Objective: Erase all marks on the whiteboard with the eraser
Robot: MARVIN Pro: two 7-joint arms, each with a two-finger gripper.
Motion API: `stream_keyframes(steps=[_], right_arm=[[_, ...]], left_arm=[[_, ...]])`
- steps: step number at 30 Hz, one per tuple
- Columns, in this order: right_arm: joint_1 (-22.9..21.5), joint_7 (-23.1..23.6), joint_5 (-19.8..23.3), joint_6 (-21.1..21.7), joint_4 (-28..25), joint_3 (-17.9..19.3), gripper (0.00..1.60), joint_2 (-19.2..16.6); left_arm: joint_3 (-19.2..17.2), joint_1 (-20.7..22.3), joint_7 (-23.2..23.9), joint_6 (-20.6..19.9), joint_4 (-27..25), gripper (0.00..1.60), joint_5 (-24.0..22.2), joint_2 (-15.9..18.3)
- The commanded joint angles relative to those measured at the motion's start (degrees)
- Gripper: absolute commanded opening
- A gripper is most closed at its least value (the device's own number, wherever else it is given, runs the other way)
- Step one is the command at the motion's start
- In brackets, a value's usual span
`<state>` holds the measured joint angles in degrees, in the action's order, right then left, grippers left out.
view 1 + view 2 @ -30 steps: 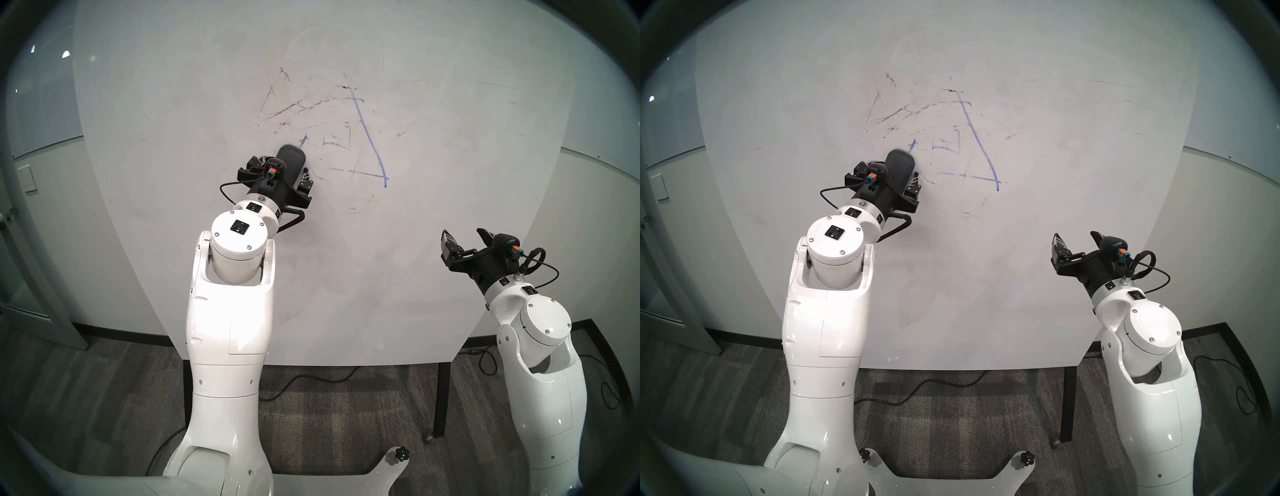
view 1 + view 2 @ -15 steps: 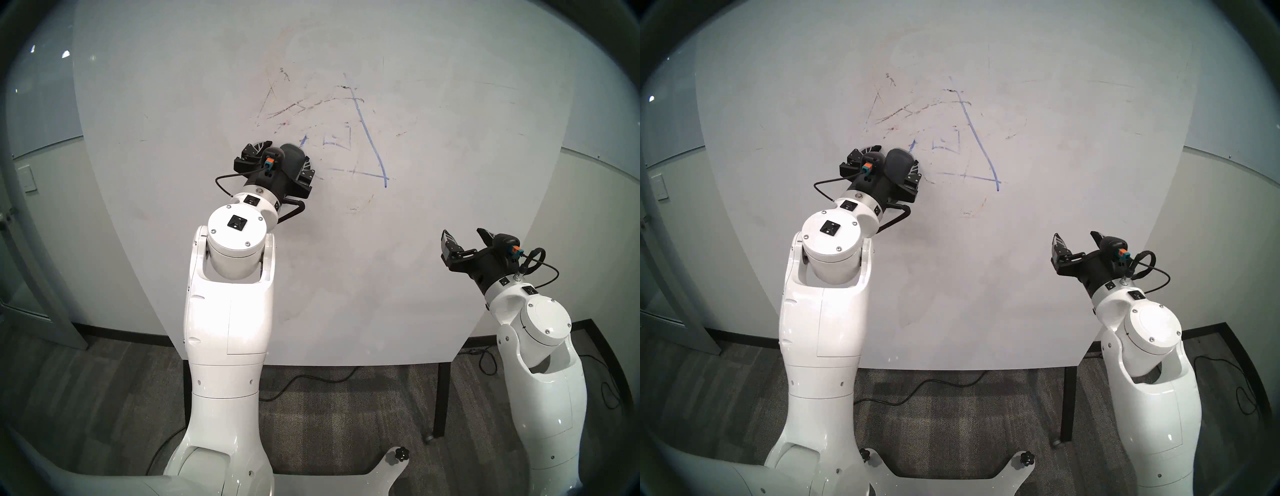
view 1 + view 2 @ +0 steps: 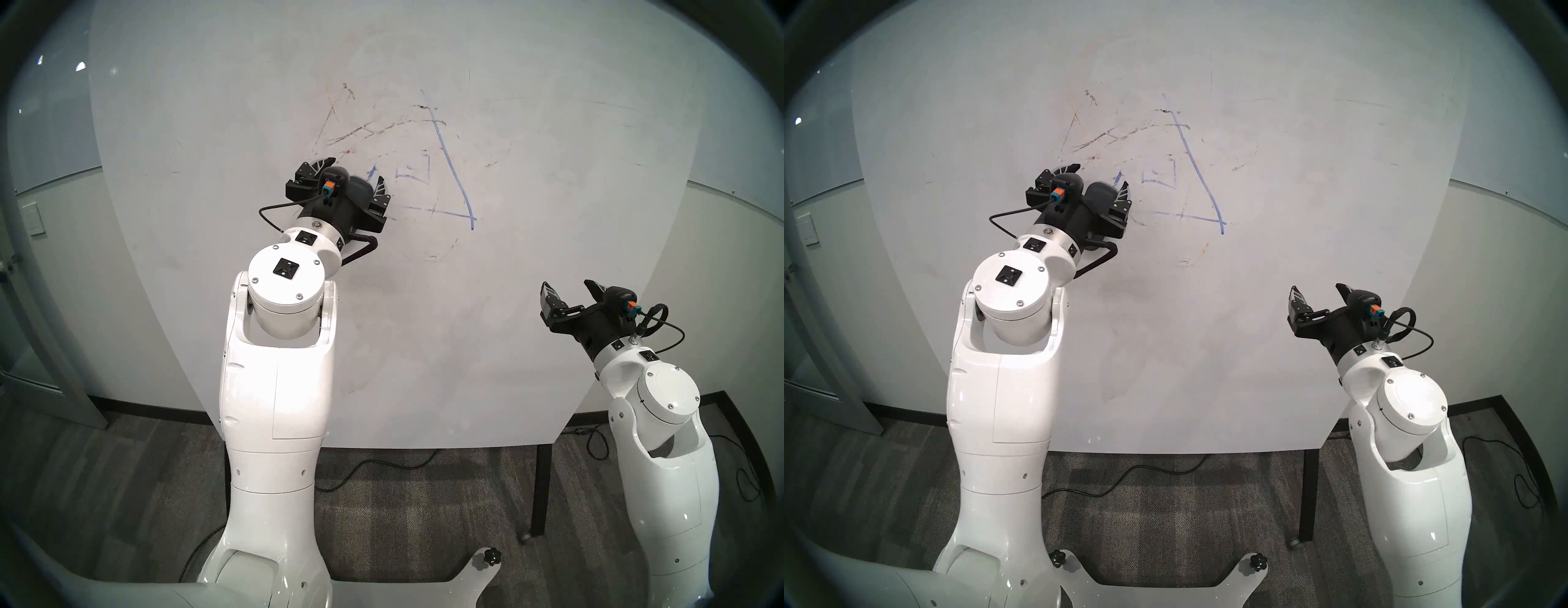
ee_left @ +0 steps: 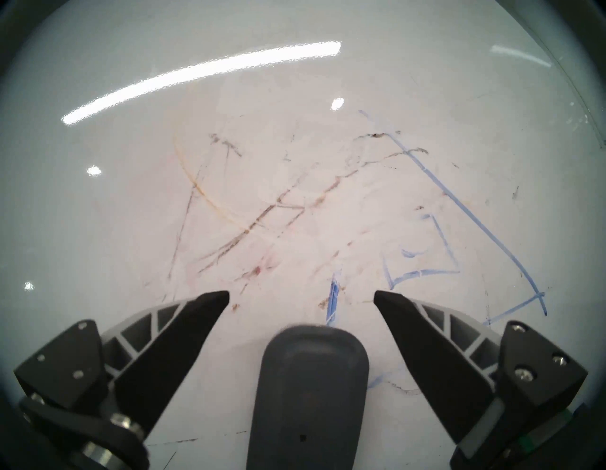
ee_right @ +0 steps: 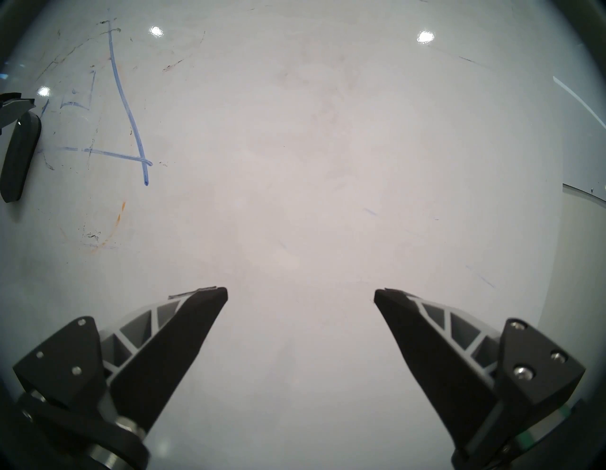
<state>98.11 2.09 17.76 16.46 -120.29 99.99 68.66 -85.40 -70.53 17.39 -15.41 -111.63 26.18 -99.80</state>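
Whiteboard (image 3: 424, 322) smeared, blue marks (image 3: 456, 178) remain; my left gripper (image 4: 301, 297) spread, straddling eraser (image 4: 311, 390); right gripper (image 5: 301, 295) spread, empty.

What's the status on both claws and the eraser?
Left claw open, straddling the eraser, not gripping. Right claw open, empty. Eraser flat on whiteboard; blue marks remain. Nothing in the way.

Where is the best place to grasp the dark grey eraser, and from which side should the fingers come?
Probably across the eraser's two long flanks near mid-length, the left gripper approaching from the front. It lies flat on the whiteboard, oblong, between the open fingers.
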Motion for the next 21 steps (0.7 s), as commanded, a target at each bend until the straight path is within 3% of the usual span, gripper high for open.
stream_keyframes(steps=[1,21], right_arm=[[-0.42,0.09,0.02,-0.2,-1.27,-0.04,1.6,-0.08],[-0.42,0.09,0.02,-0.2,-1.28,-0.04,1.6,-0.08]], left_arm=[[2.28,-2.36,-1.23,-1.77,-3.64,1.6,-2.49,2.18],[2.27,-5.0,-6.07,0.45,-3.01,1.6,0.42,4.29]])
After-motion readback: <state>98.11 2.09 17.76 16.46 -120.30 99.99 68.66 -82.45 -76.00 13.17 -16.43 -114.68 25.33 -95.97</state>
